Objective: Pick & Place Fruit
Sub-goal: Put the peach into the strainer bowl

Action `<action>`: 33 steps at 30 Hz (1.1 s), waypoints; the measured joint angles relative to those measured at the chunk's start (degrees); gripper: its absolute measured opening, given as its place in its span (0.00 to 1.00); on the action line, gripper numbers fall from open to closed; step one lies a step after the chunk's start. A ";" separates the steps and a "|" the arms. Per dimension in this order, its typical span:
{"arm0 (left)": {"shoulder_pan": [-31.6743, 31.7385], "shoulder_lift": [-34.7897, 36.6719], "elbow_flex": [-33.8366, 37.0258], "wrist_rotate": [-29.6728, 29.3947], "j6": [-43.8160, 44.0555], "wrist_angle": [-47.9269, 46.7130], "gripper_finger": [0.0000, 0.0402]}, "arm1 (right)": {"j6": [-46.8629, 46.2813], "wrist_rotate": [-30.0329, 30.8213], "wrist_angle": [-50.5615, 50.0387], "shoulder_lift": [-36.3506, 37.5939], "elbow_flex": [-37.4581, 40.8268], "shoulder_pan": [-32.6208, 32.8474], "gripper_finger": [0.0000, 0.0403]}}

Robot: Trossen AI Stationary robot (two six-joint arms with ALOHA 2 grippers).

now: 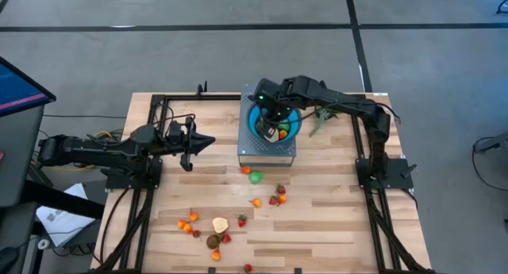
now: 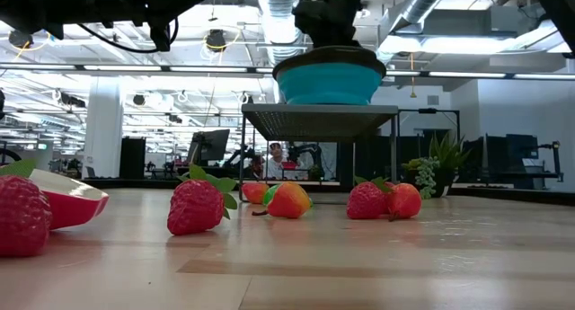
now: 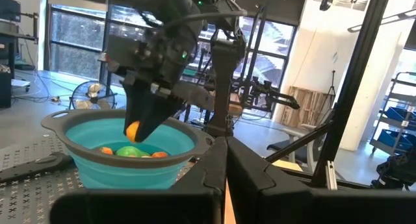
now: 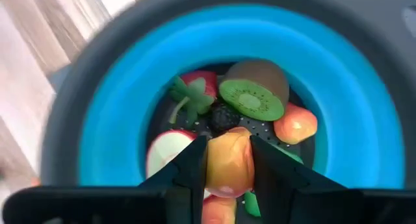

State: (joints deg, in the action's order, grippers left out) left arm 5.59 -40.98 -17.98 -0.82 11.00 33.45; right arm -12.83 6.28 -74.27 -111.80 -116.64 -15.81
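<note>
Several fruits lie in the bowl [image 4: 364, 120]; right hand [image 4: 227, 162] pinches an orange fruit [image 4: 229, 160] above it; left hand [image 1: 205, 141], pressed together, waits; many remain on the surface [image 1: 333, 218].

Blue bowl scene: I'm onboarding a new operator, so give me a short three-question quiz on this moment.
1. True or false: the right claw is above the blue bowl.
2. What does the right claw hold? A) a strawberry B) an orange fruit C) nothing
3. Fill in: the bowl stands on a raised grey ____, not on the table.

Key: 1 true. 2 B, the orange fruit sits between its fingers. 3 platform. The left claw waits shut, apart from the bowl.
</note>
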 joint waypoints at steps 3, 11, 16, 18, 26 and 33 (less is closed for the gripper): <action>-0.01 0.01 0.00 0.00 0.00 0.00 0.00 | 1.21 0.03 0.07 -0.12 0.62 -0.02 0.24; 0.02 0.01 0.00 0.00 0.00 0.00 0.00 | 1.25 0.02 0.20 -0.10 0.68 0.04 0.42; -0.01 0.01 0.00 0.00 -0.01 0.00 0.00 | 1.25 0.00 -0.10 -0.08 0.53 0.02 0.50; 0.00 0.01 0.00 0.00 0.00 0.01 0.00 | 0.73 -0.24 -1.15 -0.10 -0.34 0.04 0.51; -0.01 -0.01 0.00 0.00 0.00 0.02 0.00 | -1.15 -0.28 -6.06 -0.01 -7.07 3.12 0.41; -0.01 0.00 0.00 0.00 0.00 0.02 0.00 | -1.17 -0.26 -10.91 -0.01 -12.88 6.65 0.26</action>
State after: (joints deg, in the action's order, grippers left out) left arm 5.58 -40.98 -17.98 -0.82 11.00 33.47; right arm -14.00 6.02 -85.18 -111.81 -129.52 -9.17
